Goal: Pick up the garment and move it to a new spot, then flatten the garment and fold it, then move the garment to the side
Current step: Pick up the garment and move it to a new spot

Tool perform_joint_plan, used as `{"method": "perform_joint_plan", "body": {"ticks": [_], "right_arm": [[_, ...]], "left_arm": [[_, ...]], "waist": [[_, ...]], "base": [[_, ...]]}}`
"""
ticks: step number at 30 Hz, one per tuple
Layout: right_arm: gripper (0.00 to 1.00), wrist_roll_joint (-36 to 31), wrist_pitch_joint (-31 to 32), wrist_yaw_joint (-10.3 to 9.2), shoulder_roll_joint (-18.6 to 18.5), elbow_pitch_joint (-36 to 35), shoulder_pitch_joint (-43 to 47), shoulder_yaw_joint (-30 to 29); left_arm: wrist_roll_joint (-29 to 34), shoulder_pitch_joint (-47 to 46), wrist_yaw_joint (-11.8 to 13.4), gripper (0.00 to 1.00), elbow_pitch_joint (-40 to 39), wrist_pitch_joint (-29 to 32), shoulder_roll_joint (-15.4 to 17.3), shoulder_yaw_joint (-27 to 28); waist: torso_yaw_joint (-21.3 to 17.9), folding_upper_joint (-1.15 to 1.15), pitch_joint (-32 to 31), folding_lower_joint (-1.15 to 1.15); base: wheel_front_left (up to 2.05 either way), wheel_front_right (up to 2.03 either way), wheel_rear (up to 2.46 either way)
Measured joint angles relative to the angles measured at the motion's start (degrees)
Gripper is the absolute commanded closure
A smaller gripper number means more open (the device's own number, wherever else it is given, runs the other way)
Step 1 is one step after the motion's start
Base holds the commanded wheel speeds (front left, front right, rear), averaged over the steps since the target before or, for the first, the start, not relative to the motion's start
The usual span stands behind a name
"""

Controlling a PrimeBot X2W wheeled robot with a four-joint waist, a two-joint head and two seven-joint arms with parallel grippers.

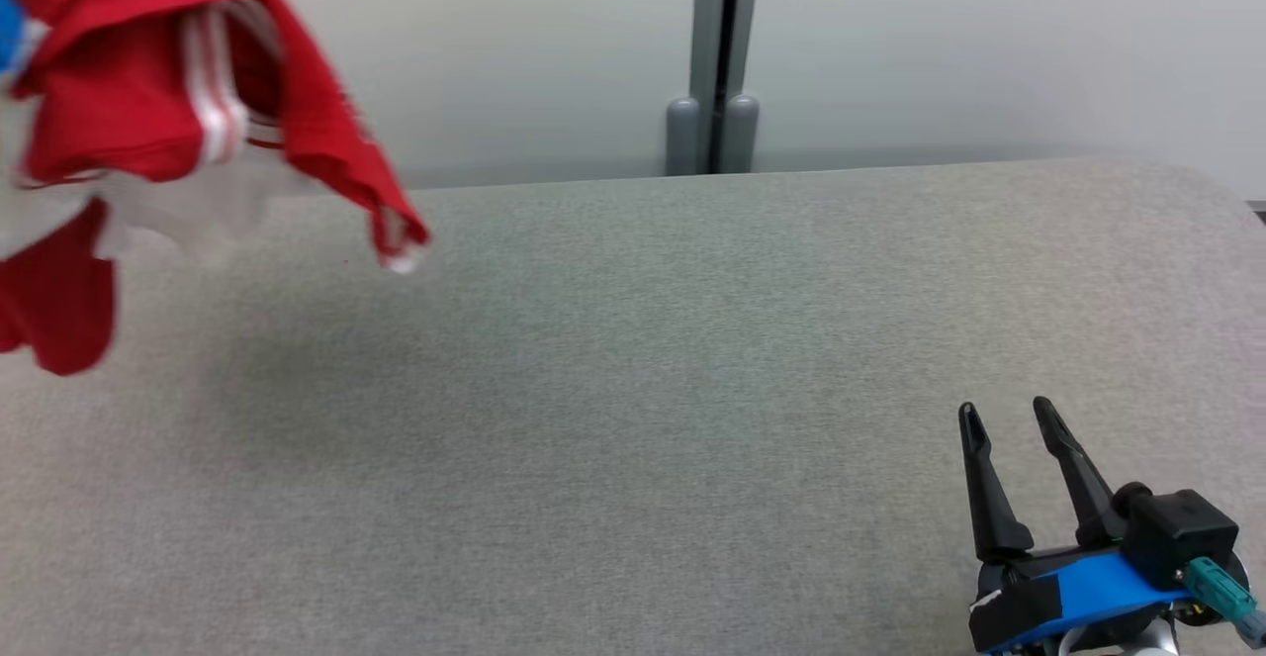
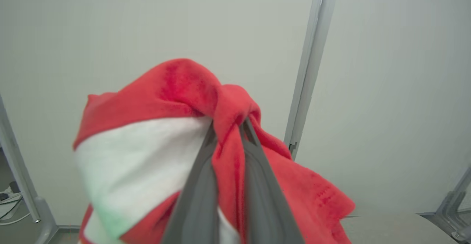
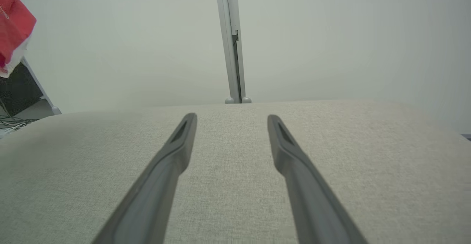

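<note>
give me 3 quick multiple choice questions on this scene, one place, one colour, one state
1. Where is the garment in the head view?
A. upper left
B. centre
C. lower right

2. What colours is it?
A. blue and yellow
B. red and white
C. all black

3. How is the right gripper?
A. shut on the garment
B. shut on a cup
C. open, holding nothing

Answers:
1 A, it hangs bunched at the upper left above the grey surface.
2 B, red cloth with white panels, pinched in the left gripper.
3 C, its fingers stand apart with bare surface between them.
</note>
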Motion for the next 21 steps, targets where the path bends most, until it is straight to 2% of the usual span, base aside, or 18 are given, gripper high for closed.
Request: {"method": "perform_joint_plan", "body": {"ticks": [6, 11, 17, 21], "right_arm": [[0.00, 0.12, 0.11, 0.00, -0.02, -0.33, 0.41, 0.24], [0.00, -0.26, 0.62, 0.00, 0.00, -1.01, 0.41, -0.04], [0.00, -0.19, 0.78, 0.00, 0.00, -1.47, 0.40, -0.10], [0.00, 0.31, 0.58, 0.00, -0.03, -1.64, 0.36, 0.02]], "left_arm": [[-0.69, -0.17, -1.11, 1.00, -3.10, 0.99, -6.93, -6.22], [-1.57, 3.21, -2.43, 1.00, -3.87, 0.82, -12.21, -11.38], [0.21, 10.26, -3.20, 1.00, -0.73, -2.45, -16.51, -17.53], [2.81, 14.25, -3.81, 1.00, 5.23, -4.02, -17.18, -21.51]], "waist": [[-3.17, 0.00, -0.58, 0.01], [-6.34, 0.00, -0.09, 0.02], [-10.55, 0.00, 1.05, 0.02], [-13.20, 0.00, 2.21, 0.02]], "base": [[0.00, 0.00, 0.00], [0.00, 0.00, 0.00], [0.00, 0.00, 0.00], [0.00, 0.00, 0.00]]}}
